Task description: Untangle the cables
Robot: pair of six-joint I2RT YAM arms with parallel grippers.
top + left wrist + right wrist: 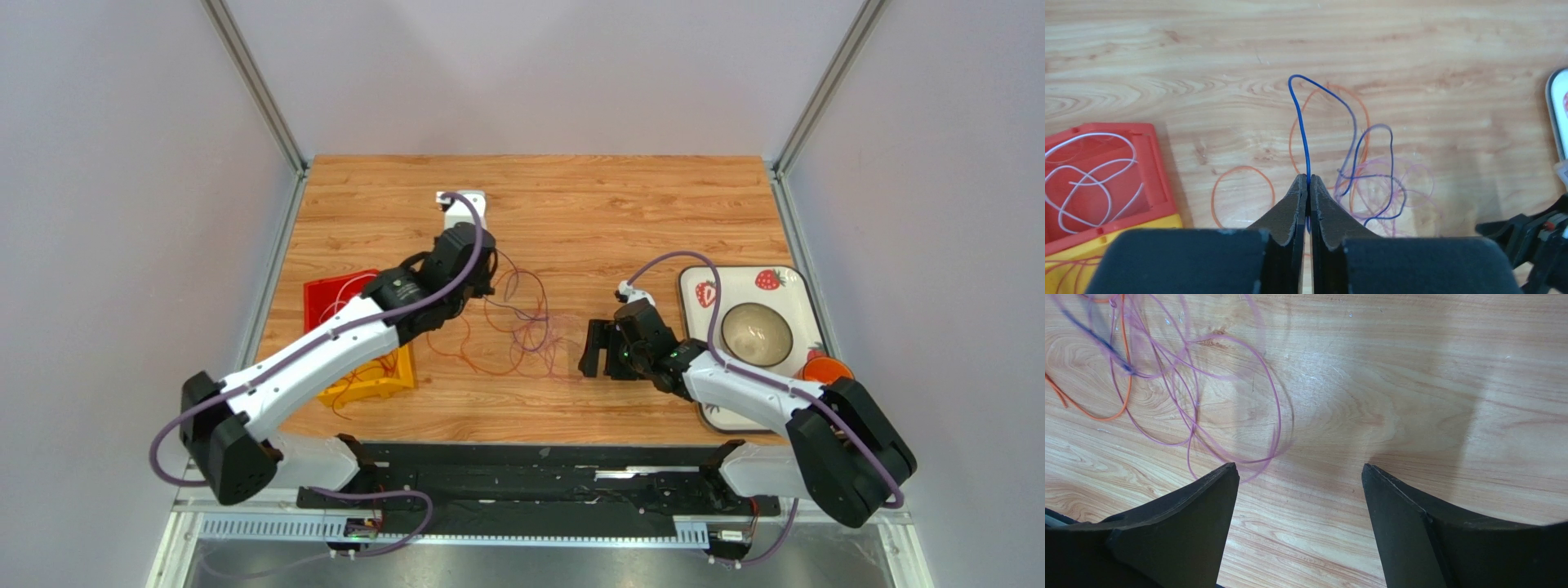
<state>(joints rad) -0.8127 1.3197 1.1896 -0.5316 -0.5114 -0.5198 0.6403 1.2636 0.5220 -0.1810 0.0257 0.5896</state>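
A loose tangle of thin cables (521,325) lies mid-table: orange, pale pink-lilac and one dark blue. My left gripper (1309,181) is shut on the blue cable (1299,113), which rises from the fingertips in a tall arch and drops back into the pink cables (1392,184). A separate orange loop (1242,195) lies flat to the left. From above, the left gripper (481,279) hangs over the tangle's far left side. My right gripper (597,349) stands open just right of the tangle; its wrist view shows bare wood between the fingers, with pink loops (1229,398) near the left fingertip (1223,478).
A red and yellow bin (321,294) sits left of the tangle and holds white wires (1088,184) and some orange ones. At the right stands a strawberry-print tray (803,288) with a bowl (754,331), and an orange object (828,365) by its near corner.
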